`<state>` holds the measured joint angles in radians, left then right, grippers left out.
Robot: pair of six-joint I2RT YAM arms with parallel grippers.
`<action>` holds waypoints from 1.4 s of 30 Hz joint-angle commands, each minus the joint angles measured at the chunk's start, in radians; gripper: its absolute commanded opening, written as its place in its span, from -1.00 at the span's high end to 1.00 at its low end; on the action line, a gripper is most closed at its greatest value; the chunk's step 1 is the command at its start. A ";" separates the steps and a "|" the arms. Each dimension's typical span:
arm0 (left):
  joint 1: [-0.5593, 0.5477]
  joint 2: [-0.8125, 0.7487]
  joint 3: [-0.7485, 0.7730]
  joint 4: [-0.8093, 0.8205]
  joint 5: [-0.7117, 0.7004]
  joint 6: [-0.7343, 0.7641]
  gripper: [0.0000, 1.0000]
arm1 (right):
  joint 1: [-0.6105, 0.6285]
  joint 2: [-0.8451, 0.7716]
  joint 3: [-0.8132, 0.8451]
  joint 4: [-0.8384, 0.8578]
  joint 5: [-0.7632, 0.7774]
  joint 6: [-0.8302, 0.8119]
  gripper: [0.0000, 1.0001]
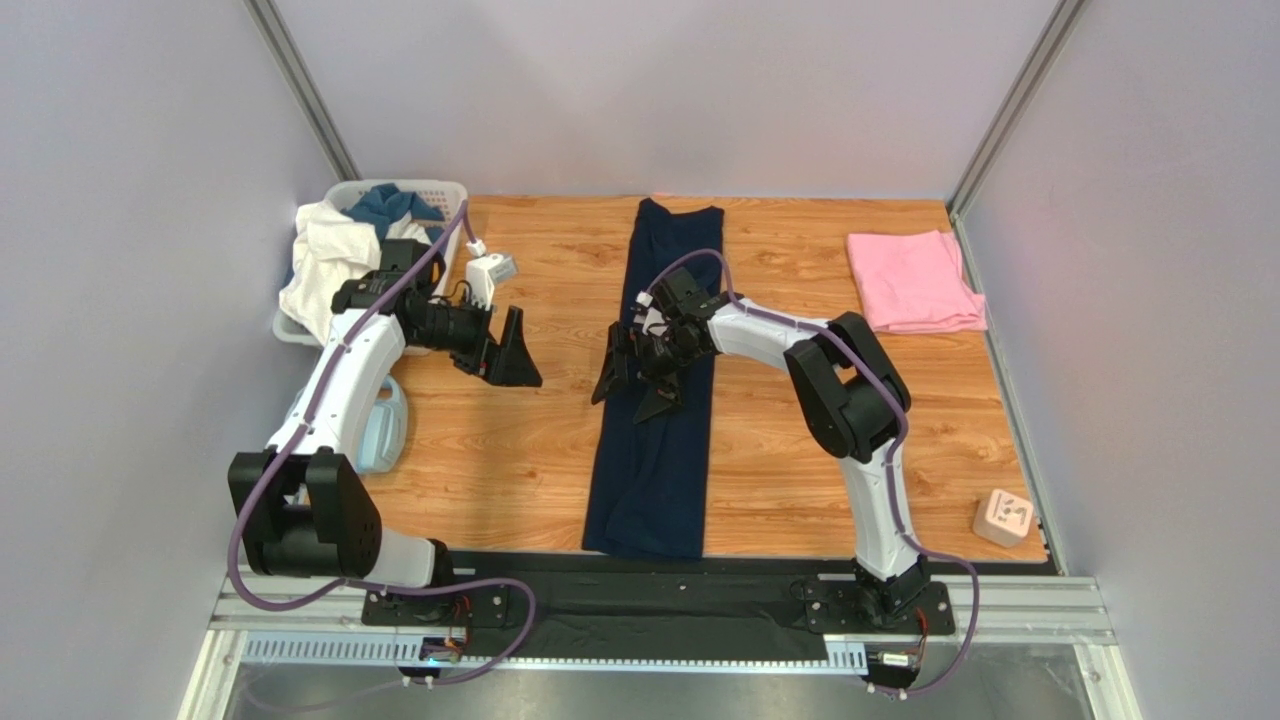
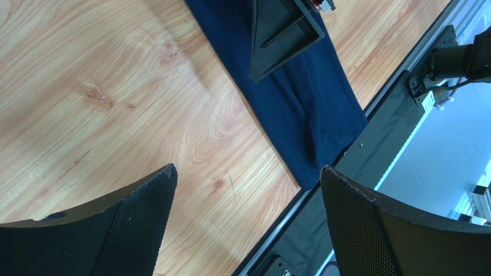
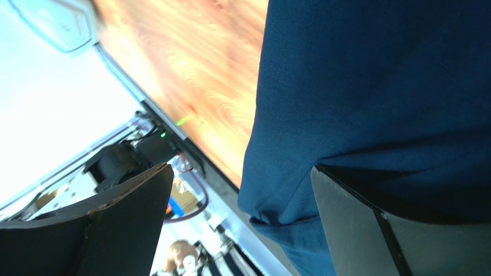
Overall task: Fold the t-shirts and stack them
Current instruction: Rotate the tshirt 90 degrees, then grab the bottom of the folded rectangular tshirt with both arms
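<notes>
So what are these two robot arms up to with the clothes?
They are folding t-shirts. The navy shirt lies in the middle of the table, folded into a long narrow strip. The right hand is open over its middle, gripping nothing; the left hand is open above bare wood to the shirt's left. A pink shirt already lies folded at the far right. More clothes sit in a basket at the far left.
</notes>
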<state>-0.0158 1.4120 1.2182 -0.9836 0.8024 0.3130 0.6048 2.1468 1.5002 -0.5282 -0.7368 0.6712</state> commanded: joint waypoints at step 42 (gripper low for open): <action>0.008 -0.188 -0.042 -0.092 -0.025 0.070 -0.99 | 0.199 -0.242 -0.489 0.392 -0.138 0.200 -1.00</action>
<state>-0.0113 1.2449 1.1687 -1.0645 0.7788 0.3466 0.7856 1.8671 1.0569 -0.1989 -0.8406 0.8494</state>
